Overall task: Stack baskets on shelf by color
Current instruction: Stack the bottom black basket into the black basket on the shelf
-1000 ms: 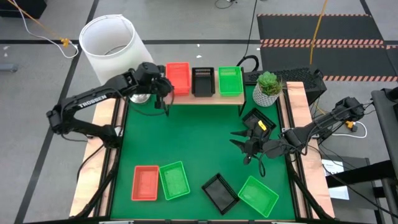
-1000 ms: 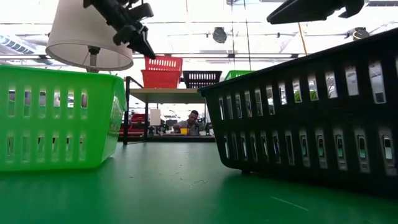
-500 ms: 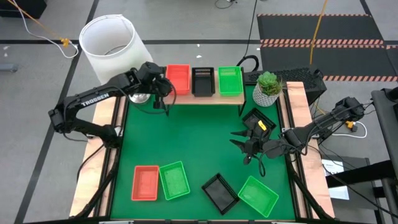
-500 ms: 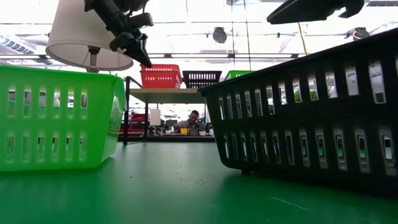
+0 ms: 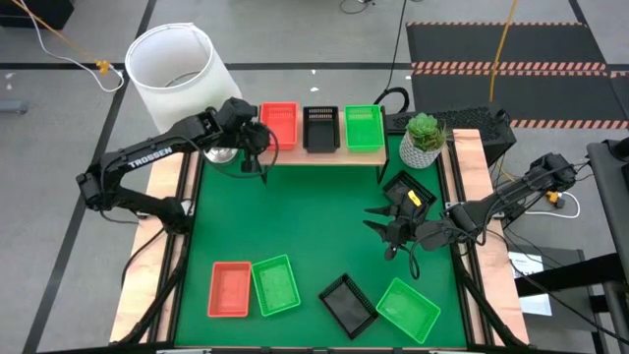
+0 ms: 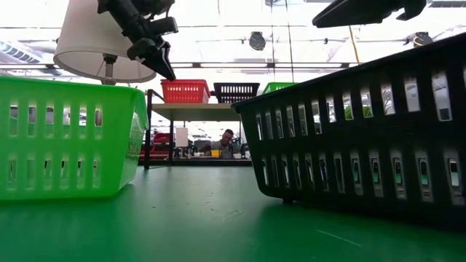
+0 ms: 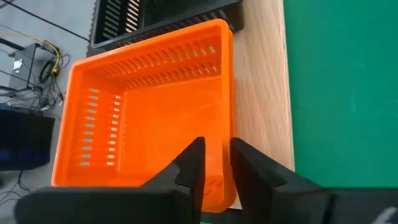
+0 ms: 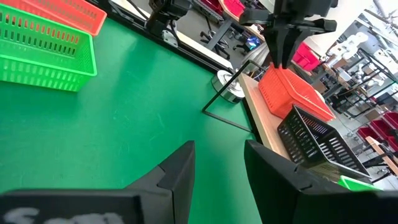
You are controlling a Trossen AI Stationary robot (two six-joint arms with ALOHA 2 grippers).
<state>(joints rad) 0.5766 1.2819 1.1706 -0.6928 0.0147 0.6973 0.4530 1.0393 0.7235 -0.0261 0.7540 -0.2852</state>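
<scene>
Fingers slightly apart, the left gripper (image 7: 216, 163) straddles the near wall of an orange-red basket (image 5: 280, 125) on the shelf (image 5: 324, 155).

The basket's long axis runs front to back across the shelf, beside a black basket (image 5: 320, 128). "TROSSEN" marks the left arm. A second ago the basket hung tilted above the shelf. The right gripper (image 5: 386, 232) waits open over the table.
</scene>
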